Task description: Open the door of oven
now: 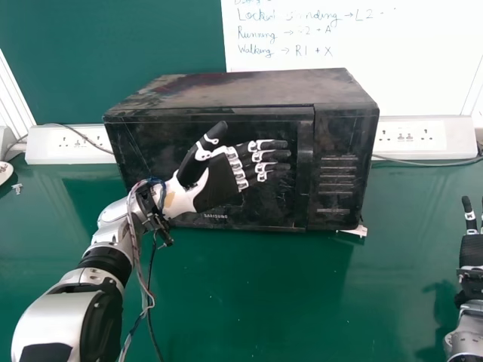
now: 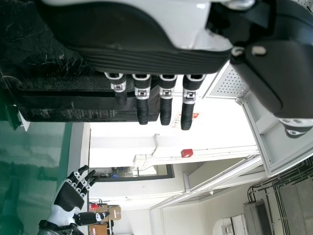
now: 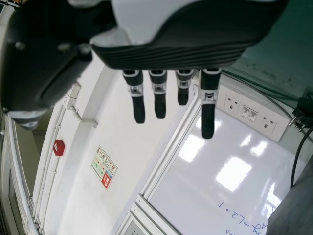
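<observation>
"Green is the table (image 1: 249, 302), and what sits on it?"

"A big black oven (image 1: 249, 87), in the middle. Its door (image 1: 264, 216) is closed."

"Where is the left hand (image 1: 219, 181)?"

"In front of the door. Its fingers are out straight, side by side, and they point at the long bar (image 1: 304, 177) on the door's right side. The thumb sticks up."

"Do the tips touch the door?"

"I can't tell. They are near the bar."

"And the right hand (image 1: 475, 253)?"

"Way off to the right, well apart from the oven. Its fingers are straight too."

"What is behind the oven?"

"A white board (image 1: 423, 75) with blue writing on it"
</observation>
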Available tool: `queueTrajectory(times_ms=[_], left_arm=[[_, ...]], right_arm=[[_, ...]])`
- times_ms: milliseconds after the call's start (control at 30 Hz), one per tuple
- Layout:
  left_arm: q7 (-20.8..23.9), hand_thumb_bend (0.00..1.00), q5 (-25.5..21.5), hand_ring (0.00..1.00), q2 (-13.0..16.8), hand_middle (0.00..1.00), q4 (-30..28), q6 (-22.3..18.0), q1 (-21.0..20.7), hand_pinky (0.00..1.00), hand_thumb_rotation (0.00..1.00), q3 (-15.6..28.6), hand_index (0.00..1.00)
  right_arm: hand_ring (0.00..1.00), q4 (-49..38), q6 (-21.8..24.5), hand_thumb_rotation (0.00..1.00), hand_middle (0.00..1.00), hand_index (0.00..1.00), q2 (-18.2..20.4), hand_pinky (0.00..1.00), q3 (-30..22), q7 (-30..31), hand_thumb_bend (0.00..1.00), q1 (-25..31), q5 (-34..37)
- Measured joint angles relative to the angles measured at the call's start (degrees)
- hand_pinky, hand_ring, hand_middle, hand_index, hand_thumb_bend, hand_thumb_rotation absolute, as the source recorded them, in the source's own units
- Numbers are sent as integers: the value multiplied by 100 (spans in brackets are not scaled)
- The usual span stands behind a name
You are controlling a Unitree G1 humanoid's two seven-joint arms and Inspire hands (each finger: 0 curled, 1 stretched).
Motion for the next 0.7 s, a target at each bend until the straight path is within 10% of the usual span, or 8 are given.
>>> queueTrajectory(times_ms=[700], left_arm=[[587, 98, 181, 85, -339, 94, 1, 113, 19, 62, 96, -99, 90]], right_arm=[[91, 1, -5, 94, 93, 87, 2, 82, -2, -13, 100, 0, 2]])
